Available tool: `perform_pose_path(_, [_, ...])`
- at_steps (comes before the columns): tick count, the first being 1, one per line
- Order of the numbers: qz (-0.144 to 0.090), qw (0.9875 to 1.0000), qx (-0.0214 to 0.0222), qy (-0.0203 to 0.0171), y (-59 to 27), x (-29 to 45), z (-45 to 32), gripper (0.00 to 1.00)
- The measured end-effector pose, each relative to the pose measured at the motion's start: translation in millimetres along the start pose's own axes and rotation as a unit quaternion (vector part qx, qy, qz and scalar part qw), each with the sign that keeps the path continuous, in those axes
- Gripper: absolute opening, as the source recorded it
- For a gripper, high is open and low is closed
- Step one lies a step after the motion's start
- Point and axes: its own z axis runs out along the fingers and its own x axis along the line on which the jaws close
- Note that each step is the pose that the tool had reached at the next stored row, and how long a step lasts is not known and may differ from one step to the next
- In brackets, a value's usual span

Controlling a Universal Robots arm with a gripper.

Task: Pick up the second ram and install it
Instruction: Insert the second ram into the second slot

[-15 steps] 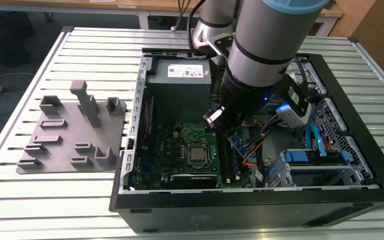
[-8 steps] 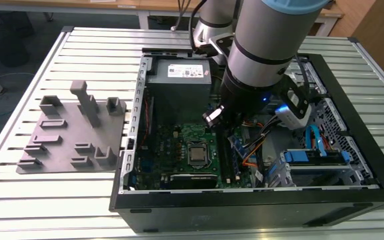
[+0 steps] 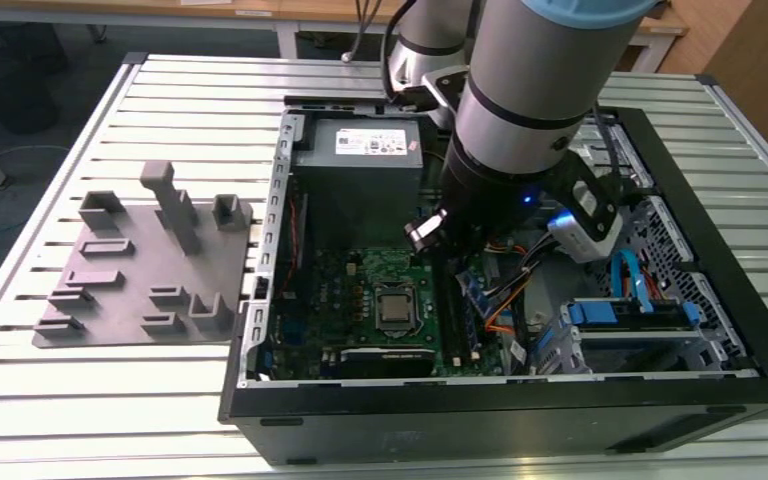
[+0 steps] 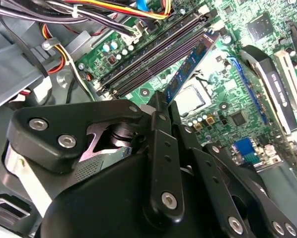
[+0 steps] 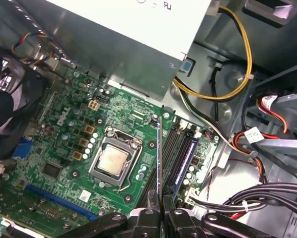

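Observation:
The second ram [image 4: 190, 64], a thin blue-green board with dark chips, is pinched at one end by my gripper [image 4: 161, 106]. In the first wrist view the ram [image 5: 160, 158] appears edge-on, running out from between the shut fingers [image 5: 149, 214]. It hangs above the motherboard, alongside the long black sockets [image 5: 174, 146] and between them and the CPU [image 5: 111, 161]. The same sockets [image 4: 153, 49] lie just beyond the stick in the second wrist view. I cannot tell whether its lower edge touches a socket. In the exterior view my gripper [image 3: 448, 262] reaches down into the open computer case [image 3: 704, 400].
A grey moulded tray [image 3: 104, 290] with upright posts lies on the slatted table at the exterior view's left. Inside the case are the power supply [image 3: 357, 150], coloured cable bundles [image 5: 223, 94], a black fan [image 5: 9, 106] and blue drive brackets [image 3: 631, 310].

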Motion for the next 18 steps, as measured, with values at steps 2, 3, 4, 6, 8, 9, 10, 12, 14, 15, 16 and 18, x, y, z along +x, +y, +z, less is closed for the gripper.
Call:
perform_pose_path(2, [0.007,1.0000,0.0002,-0.0006,0.0,0.0,0.0,0.11])
perform_pose_path(3, [0.010,1.0000,0.0003,-0.0008,0.0,0.0,0.0,0.11])
perform_pose_path(4, [0.013,0.9999,0.0004,-0.0011,0.0,0.0,0.0,0.11])
perform_pose_path(6, [0.019,0.9998,0.0006,-0.0017,0.0,0.0,0.0,0.11])
perform_pose_path(8, [0.025,0.9997,0.0008,-0.0022,0.0,0.0,0.0,0.11])
perform_pose_path(9, [0.028,0.9996,0.0009,-0.0025,0.0,0.0,0.0,0.11])
perform_pose_path(10, [0.032,0.9995,0.0010,-0.0028,0.0,0.0,0.0,0.11])
perform_pose_path(12, [0.038,0.9993,0.0012,-0.0034,0.0,0.0,0.0,0.11])
perform_pose_path(14, [0.045,0.9990,0.0015,-0.0040,0.0,0.0,0.0,0.11])
perform_pose_path(15, [0.049,0.9988,0.0016,-0.0043,0.0,0.0,0.0,0.11])
perform_pose_path(16, [0.052,0.9986,0.0017,-0.0045,0.0,0.0,0.0,0.11])
perform_pose_path(18, [0.058,0.9983,0.0019,-0.0051,0.0,0.0,0.0,0.11])
